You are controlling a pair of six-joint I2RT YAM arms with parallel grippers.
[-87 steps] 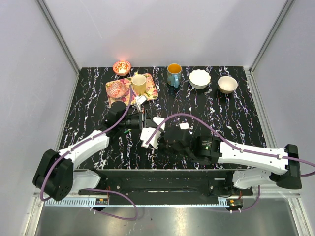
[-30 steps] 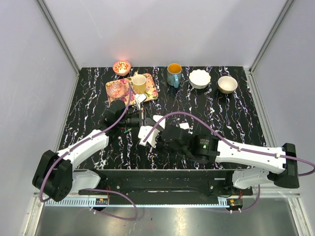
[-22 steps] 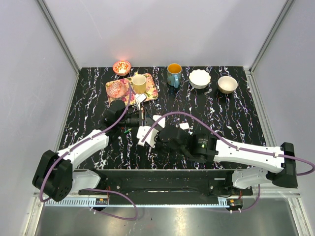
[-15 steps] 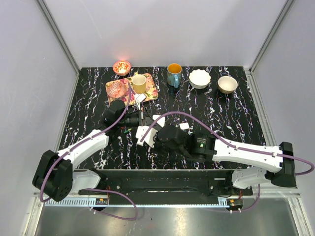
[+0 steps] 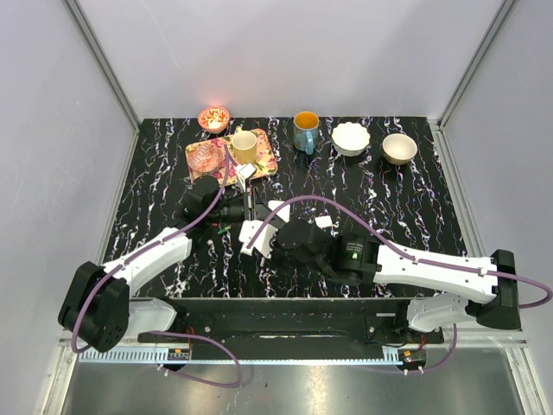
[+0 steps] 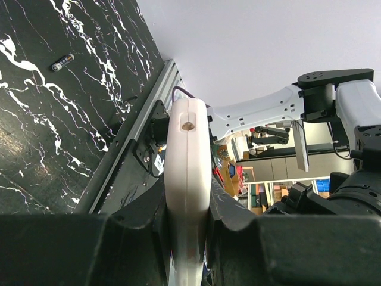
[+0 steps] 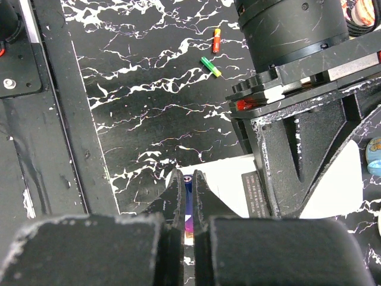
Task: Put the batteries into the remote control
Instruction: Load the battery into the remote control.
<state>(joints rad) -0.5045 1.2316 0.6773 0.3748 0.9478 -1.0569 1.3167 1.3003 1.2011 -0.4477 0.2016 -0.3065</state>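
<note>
**Purple battery is right by the remote, and a slip could spoil it**

The right arm (image 5: 432,268) has slid a little to the left since the first picture, closer to the left arm (image 5: 147,255). Now the two arms meet over the middle left of the worktop (image 5: 389,199).

The left jaws are closed tight on the remote (image 6: 187,179). They hold it up off the worktop by its broad faces. The right jaws are closed on a purple battery (image 7: 189,208), pinched so that only a sliver shows. Its tip sits just beside the white remote. It may be touching, but I cannot tell. I cannot see the battery slot from here.

Two more batteries, a red one (image 7: 216,40) and a green one (image 7: 211,67), lie loose on the worktop near the left arm.

What could go wrong? The battery is tiny and round. If it bumps the edge of the slot, it may twist in the jaws, pop out and roll away. If the right arm pushes too hard, the remote may tip or slide in the left jaws. The battery could also go in the wrong way round, as I cannot read its ends. The arms are very close too, so the jaws could knock each other.
</note>
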